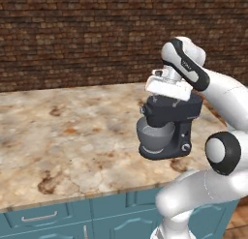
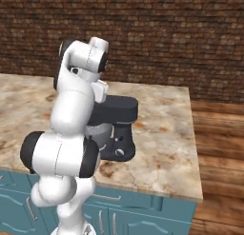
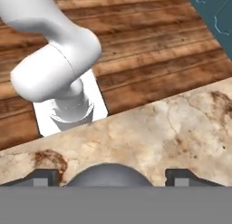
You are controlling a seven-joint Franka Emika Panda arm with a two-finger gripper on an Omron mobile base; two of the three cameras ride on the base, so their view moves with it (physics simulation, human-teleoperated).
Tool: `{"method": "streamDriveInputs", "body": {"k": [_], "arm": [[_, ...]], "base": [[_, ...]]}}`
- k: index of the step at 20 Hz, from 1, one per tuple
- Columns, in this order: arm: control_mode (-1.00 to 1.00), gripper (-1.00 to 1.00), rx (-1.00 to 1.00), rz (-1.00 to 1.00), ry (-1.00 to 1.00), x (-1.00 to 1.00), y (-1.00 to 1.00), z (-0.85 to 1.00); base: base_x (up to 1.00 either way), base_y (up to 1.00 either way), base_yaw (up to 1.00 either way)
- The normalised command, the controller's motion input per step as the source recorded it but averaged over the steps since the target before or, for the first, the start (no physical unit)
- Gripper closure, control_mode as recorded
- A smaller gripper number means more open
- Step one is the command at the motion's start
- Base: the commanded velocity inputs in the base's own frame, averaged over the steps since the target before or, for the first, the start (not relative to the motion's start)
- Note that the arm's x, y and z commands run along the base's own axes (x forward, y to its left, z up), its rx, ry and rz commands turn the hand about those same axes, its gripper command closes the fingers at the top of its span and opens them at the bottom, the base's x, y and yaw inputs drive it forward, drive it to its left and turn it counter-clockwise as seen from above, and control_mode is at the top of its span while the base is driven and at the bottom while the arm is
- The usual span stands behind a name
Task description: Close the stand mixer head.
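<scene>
Left base view: the jaws (image 1: 167, 90) press down on the stand mixer head (image 1: 174, 112), the grey bowl (image 1: 155, 135) below. Right base view: the arm hides them. Hand view: fingertips (image 3: 41, 177) stand apart (rounded head between), marble tabletop (image 3: 181, 123) beyond.

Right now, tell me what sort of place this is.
Most likely a home kitchen: a marble-look counter on teal cabinets, a stand mixer on it, a brick wall behind.
</scene>
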Motion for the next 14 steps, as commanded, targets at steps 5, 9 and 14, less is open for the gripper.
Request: {"method": "streamDriveInputs", "body": {"k": [5, 9, 14], "arm": [[-1.00, -1.00, 0.00, -0.03, -0.16, -0.48, 0.14, 0.00], [-1.00, -1.00, 0.00, 0.00, 0.00, 0.00, 0.00, 0.00], [-1.00, -1.00, 0.00, 0.00, 0.00, 0.00, 0.00, 0.00]], "base": [[0.00, 0.00, 0.00], [0.00, 0.00, 0.00], [0.00, 0.00, 0.00]]}}
